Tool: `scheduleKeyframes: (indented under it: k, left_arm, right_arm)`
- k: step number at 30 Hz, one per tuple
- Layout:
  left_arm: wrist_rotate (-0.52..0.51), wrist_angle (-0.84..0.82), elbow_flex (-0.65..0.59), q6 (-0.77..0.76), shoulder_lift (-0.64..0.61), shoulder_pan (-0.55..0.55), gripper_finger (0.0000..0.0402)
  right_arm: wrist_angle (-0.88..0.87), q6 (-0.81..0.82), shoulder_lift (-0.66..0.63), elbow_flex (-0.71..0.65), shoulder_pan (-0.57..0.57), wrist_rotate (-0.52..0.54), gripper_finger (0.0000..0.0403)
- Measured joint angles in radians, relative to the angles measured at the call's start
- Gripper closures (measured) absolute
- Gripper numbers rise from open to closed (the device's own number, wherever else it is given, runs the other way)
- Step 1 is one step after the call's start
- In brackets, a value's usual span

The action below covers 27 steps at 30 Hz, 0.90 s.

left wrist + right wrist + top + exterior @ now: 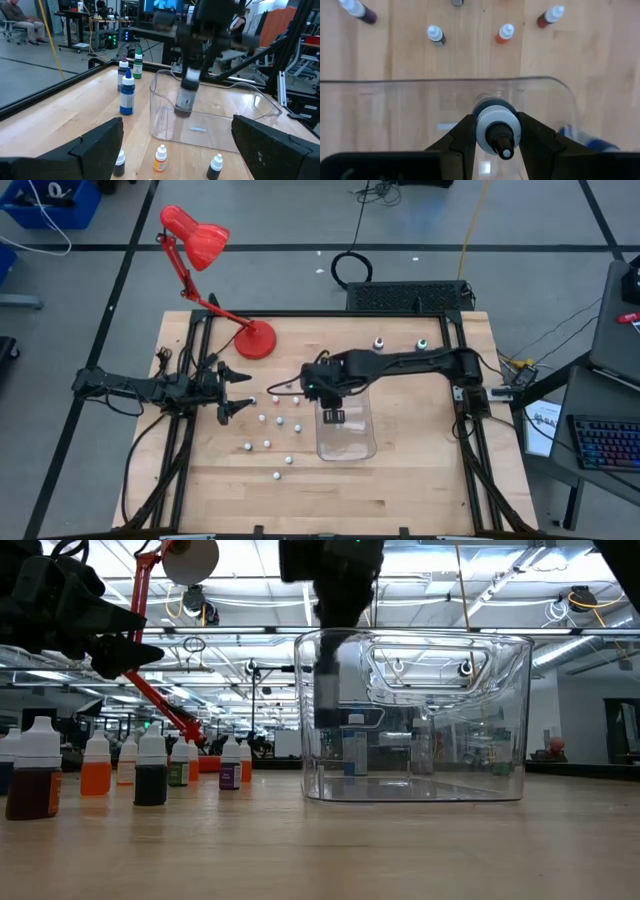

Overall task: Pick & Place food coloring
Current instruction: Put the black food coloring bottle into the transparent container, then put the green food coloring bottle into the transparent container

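The clear plastic tray (347, 442) sits on the wooden table (400, 490) near its middle, and its floor looks bare apart from a small pale mark seen through the wall in the left wrist view. Just above the tray's open top, the right gripper (496, 131) hangs with its fingers narrowed onto a large bottle (496, 127) with a white collar, a black tip and dark contents — the bottle is upright, held by its neck, its body inside the tray's walls in the low view but not touching the floor. The left gripper (236, 388) waits over the table's left side with its fingers spread wide and nothing between them. The small bottles (268, 420) stand scattered on the wood between the left gripper and the tray, apart from one another; in the low view they line up at the left, with orange, dark and purple contents. Three larger bottles (127, 92) stand beyond the tray — blue nearest, then a pale-topped one and a green one. The red desk lamp (200, 240) stands at the table's far left corner. From above, the right arm hides the held bottle.
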Motion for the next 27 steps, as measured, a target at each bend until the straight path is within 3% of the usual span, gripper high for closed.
scheduleKeyframes:
  k: [13,21,27]
  left_arm:
    - [0.000,0.000,0.000,0.000,0.000,0.000,0.0036]
    - [0.000,0.000,0.000,0.000,0.000,0.000,0.0036]
    - [0.000,0.000,0.000,0.000,0.000,0.000,0.0036]
  right_arm:
    - [0.152,0.002,0.020,-0.159,-0.052,-0.052,0.0292]
    - [0.184,0.016,0.014,-0.183,-0.059,-0.052,0.0291]
    - [0.183,0.078,-0.032,-0.187,-0.057,-0.045,0.0169]
